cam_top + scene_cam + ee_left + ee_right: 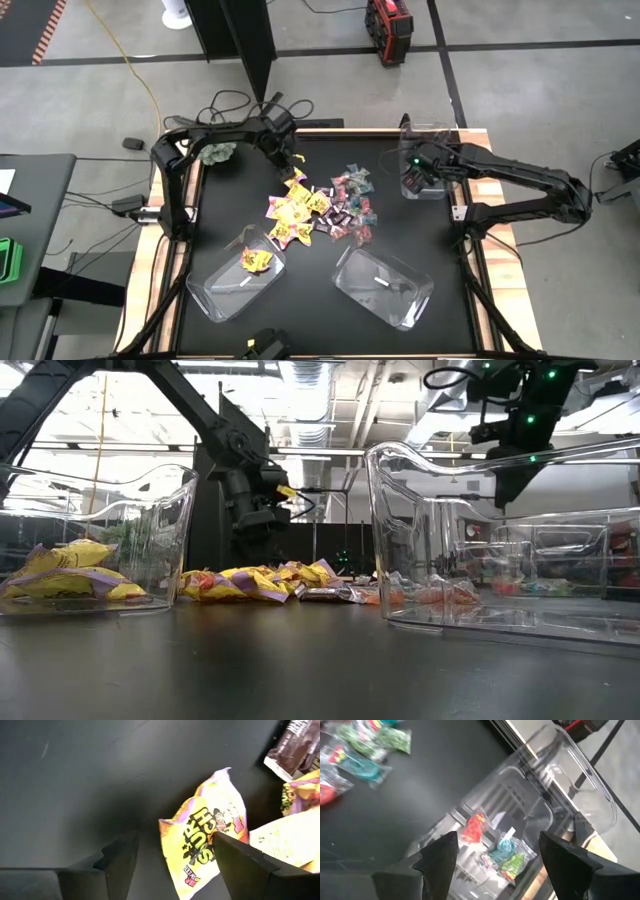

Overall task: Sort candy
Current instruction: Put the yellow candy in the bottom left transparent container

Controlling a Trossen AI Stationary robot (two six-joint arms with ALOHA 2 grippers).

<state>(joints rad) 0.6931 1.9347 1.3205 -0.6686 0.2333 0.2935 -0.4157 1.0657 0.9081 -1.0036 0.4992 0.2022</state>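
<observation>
I take the candy pile (320, 210) in the middle of the black desk (240, 170) as my landmark. On the far-left edge of that pile my left pincer (172, 857) hangs low with its jaws spread apart, and a yellow packet (210, 840) lies on the desk between the two fingers (120, 857), nearer the other one; I cannot tell whether either finger touches it. Just beyond it I see a dark brown mini bar (292, 745) and more yellow wrappers. The pile itself runs from yellow packets on its left side through dark bars in the middle to teal-and-pink wrappers (355, 190) on its right side.

Near-left of the pile stands a clear bin (215, 290) holding a few yellow packets (257, 260). Near-right of the pile stands a second clear bin (385, 290); from above I see only a small white strip in it.

To the right of the pile, near the desk's far-right corner, stands a third clear bin (560, 775). My right pincer (497, 857) hovers over it with its jaws released and wide, holding nothing. Below it, on the floor of that bin, lie a few teal, green and red-orange wrapped sweets (497, 850).
</observation>
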